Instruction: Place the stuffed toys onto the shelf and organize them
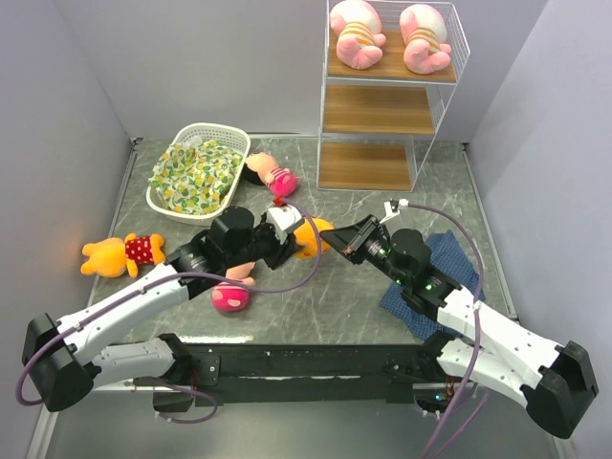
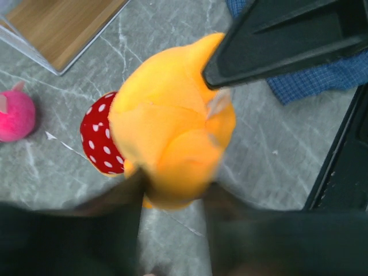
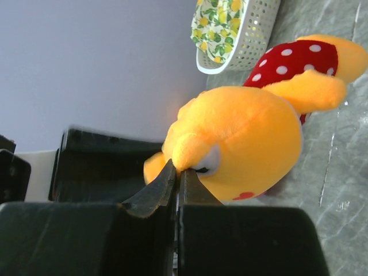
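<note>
Because the bear (image 2: 172, 132) is light, soft plush that yields under pressure, take hold at its round body. The left tool (image 2: 172, 187) pinches it over the bench (image 2: 259, 172), and the right tool (image 3: 177, 172) has its tips pressed together at the bear's face.

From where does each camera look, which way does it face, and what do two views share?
Top external: above and behind the bases, facing down toward the shelf; both arms show, left claw and right claw meeting at the bear.
Left wrist: on the left arm, facing the table along its own blurred fingers, which hold the bear.
Right wrist: on the right arm, facing the basket; its own fingers pinch the bear.
Both wrist views share the bear, and each catches part of the other arm.
</note>
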